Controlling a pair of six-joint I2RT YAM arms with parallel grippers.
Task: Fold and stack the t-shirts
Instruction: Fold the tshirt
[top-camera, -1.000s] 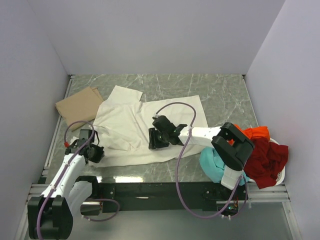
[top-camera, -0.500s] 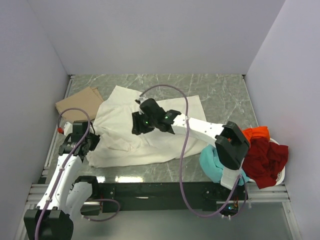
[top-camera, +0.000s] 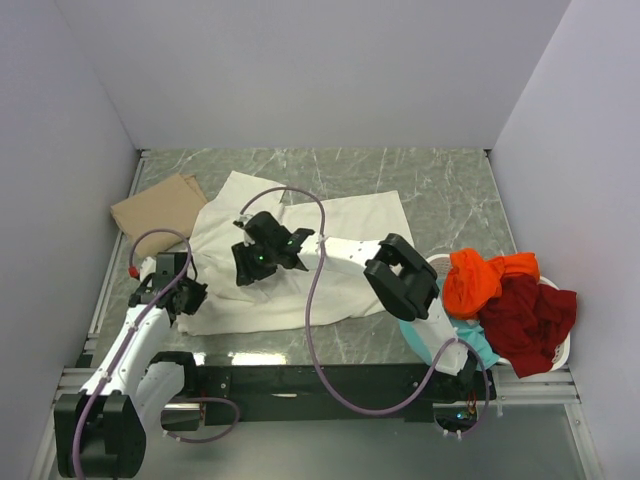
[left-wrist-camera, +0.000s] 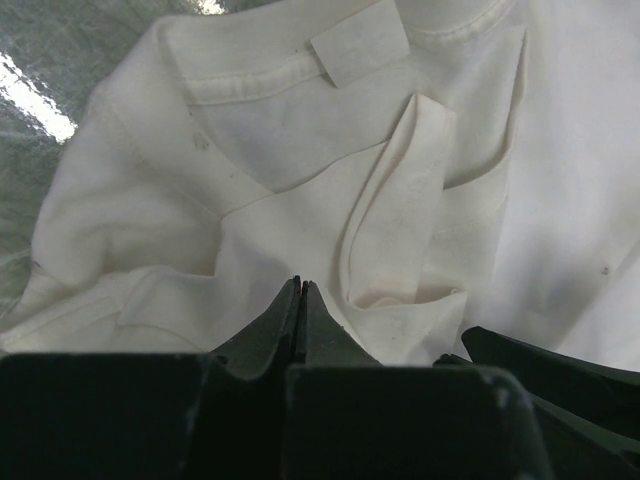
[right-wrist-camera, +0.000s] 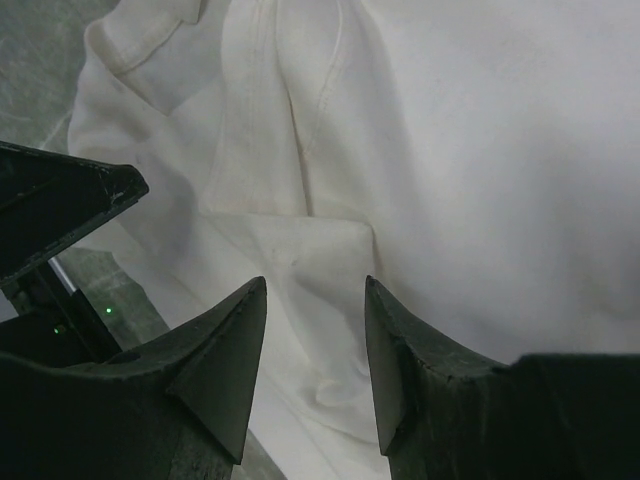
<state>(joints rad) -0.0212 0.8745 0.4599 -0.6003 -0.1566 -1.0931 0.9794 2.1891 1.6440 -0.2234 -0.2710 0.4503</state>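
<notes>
Over 1.0 s the right gripper (top-camera: 247, 268) travelled from mid-shirt to the left part of the cream-white t-shirt (top-camera: 345, 225), whose near-left corner stayed about where it was.

free: bare table (top-camera: 450, 190) far right | blocked: right arm (top-camera: 340, 250) across cream-white t-shirt (top-camera: 360, 215) | basket (top-camera: 567, 347) near right

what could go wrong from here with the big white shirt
1. The left gripper is shut with no cloth visible between its fingers, so a pull may leave the cream shirt behind.
2. The right gripper hangs open over bunched folds; closing there may pinch several layers and spoil the fold.
3. Both grippers sit close together at the shirt's left side, so they might collide.
</notes>
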